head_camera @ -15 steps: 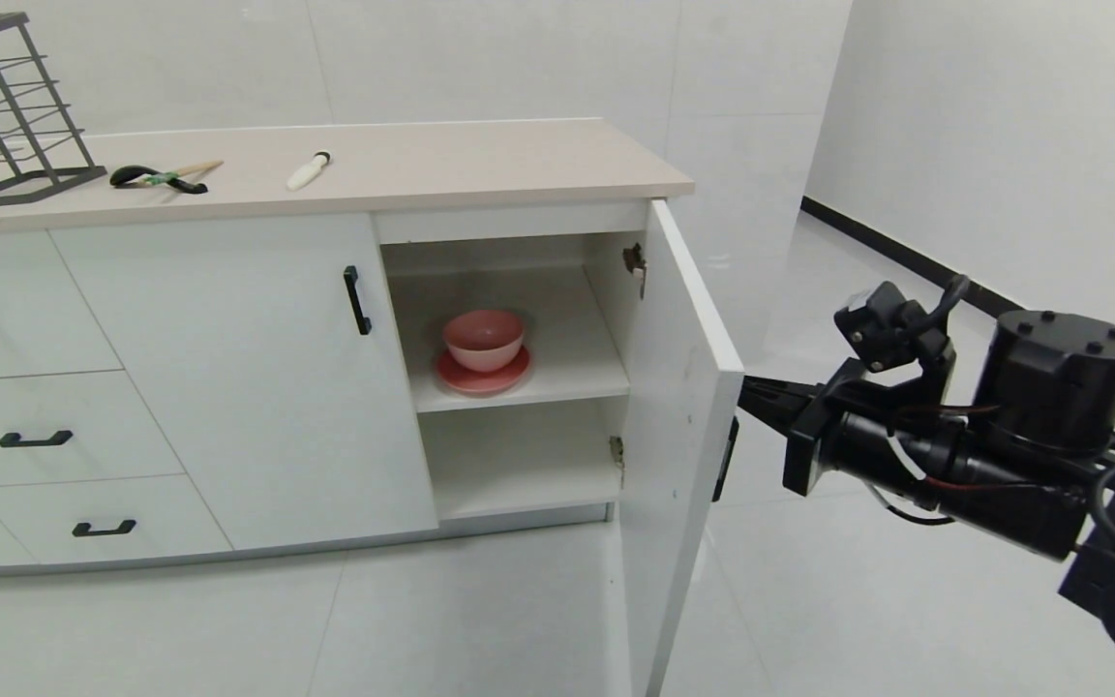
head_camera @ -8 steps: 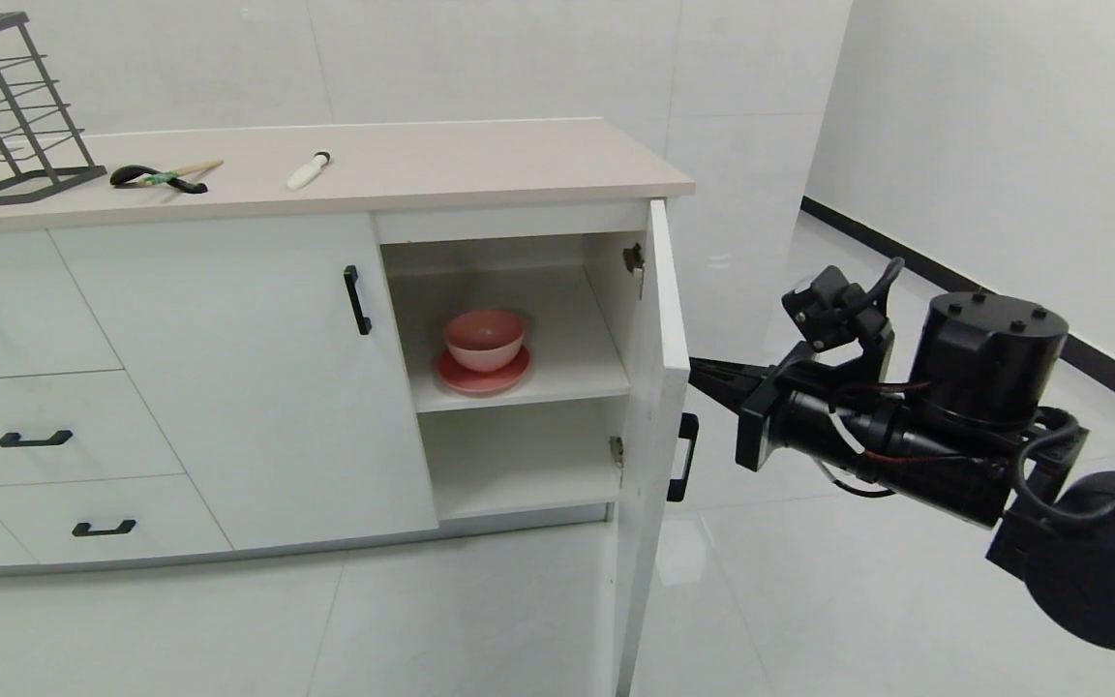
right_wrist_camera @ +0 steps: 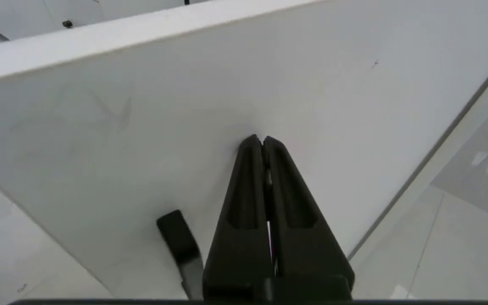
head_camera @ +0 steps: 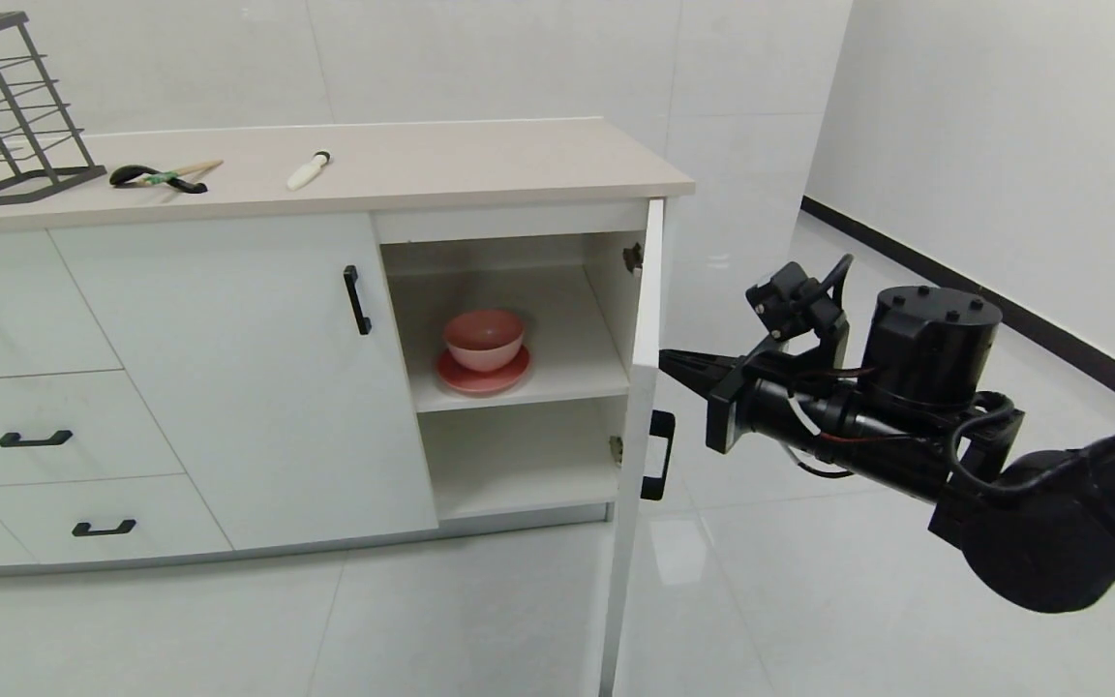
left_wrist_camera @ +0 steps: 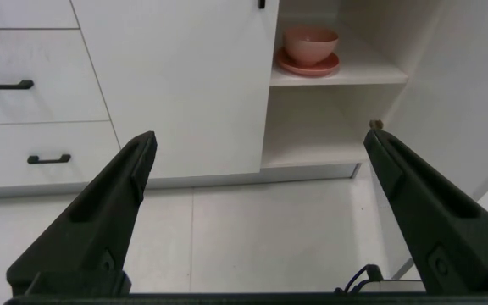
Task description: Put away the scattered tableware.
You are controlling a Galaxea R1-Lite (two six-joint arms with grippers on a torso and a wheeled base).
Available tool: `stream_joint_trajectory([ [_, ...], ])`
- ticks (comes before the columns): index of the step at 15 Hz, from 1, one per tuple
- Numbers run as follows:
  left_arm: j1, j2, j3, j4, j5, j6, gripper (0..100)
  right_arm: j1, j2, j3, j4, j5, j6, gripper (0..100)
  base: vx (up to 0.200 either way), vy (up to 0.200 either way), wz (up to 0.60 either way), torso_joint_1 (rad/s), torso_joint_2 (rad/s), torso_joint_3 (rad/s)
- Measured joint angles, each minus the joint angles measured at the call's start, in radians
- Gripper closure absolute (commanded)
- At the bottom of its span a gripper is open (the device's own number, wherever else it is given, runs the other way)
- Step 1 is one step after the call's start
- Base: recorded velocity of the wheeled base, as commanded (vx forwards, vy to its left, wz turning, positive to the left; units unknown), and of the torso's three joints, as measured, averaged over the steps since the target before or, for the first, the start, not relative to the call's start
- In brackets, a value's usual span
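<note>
A pink bowl [head_camera: 484, 338] sits on a red plate [head_camera: 483, 376] on the upper shelf of the open cabinet; the bowl [left_wrist_camera: 311, 43] and plate [left_wrist_camera: 309, 63] also show in the left wrist view. The white cabinet door [head_camera: 643, 387] stands nearly edge-on to me, its black handle [head_camera: 656, 455] on the outer face. My right gripper [head_camera: 666, 356] is shut, its tips touching that outer face above the handle [right_wrist_camera: 179, 239]; the shut gripper [right_wrist_camera: 263, 144] lies against the door panel [right_wrist_camera: 125, 127]. My left gripper [left_wrist_camera: 259, 140] hangs open, low before the cabinet, holding nothing.
On the countertop [head_camera: 480, 160] lie a black-headed utensil with a wooden handle [head_camera: 165, 175] and a small white utensil [head_camera: 309, 170], beside a black wire rack [head_camera: 6, 106]. Drawers with black handles [head_camera: 35, 439] are at the left. Bare tiled floor lies in front.
The right arm has moved left with its shut tips against the door, and the door has swung from wide open toward the cabinet, now nearly edge-on.
</note>
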Motion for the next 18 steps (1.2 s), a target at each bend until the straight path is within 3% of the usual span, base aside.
stream_joint_trajectory([
  [9,0.0,0.0,0.0,0.0,0.0,0.0,0,0.042,0.169,-0.179,-0.064,-0.001,0.028,100,0.0,0.0,0.0,0.0,0.0,0.0],
  [18,0.0,0.0,0.0,0.0,0.001,-0.003,0,0.027,0.304,-0.326,-0.065,-0.004,0.029,100,0.0,0.0,0.0,0.0,0.0,0.0],
])
